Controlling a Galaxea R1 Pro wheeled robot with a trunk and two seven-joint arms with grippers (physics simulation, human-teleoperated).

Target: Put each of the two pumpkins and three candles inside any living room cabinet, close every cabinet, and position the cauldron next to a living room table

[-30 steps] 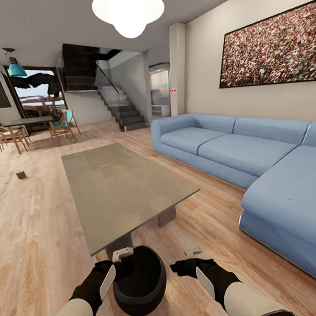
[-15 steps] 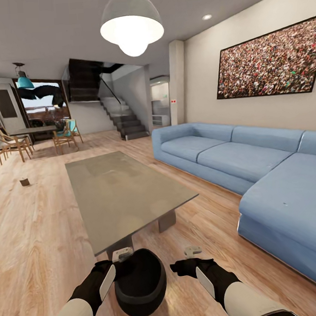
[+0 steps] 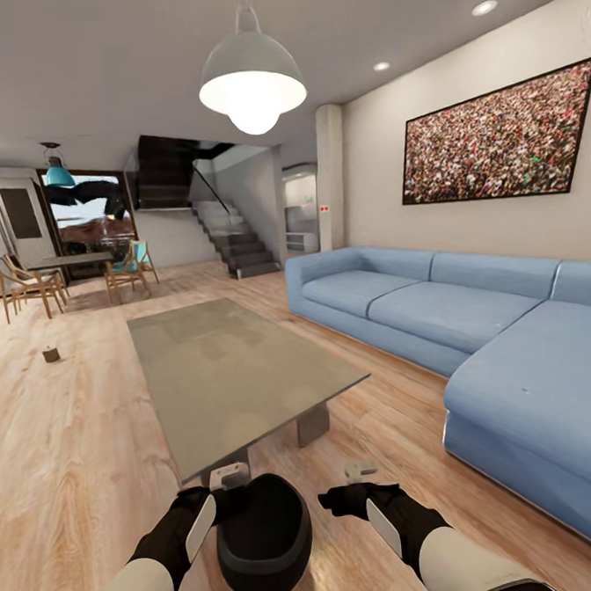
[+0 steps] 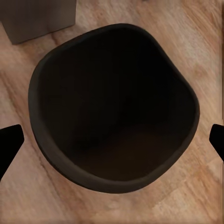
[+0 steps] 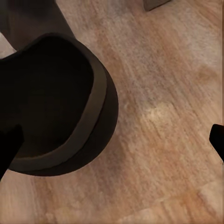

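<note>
The black round cauldron (image 3: 263, 537) stands on the wood floor just in front of the near end of the low grey coffee table (image 3: 230, 371). My left gripper (image 3: 223, 496) hovers over the cauldron. In the left wrist view its dark fingertips (image 4: 9, 144) sit wide apart on either side of the cauldron's mouth (image 4: 114, 107), so it is open. My right gripper (image 3: 349, 490) hangs open over bare floor just right of the cauldron (image 5: 51, 102). The pumpkins, other two candles and cabinet are out of view.
A blue corner sofa (image 3: 475, 336) runs along the right wall. A small brownish candle stands on the floor at far left. Dining chairs and a table (image 3: 65, 272) stand at the back left, stairs (image 3: 239, 246) behind.
The camera has tilted up, so the room sits lower in the picture and more ceiling shows. Both grippers and the cauldron keep their places.
</note>
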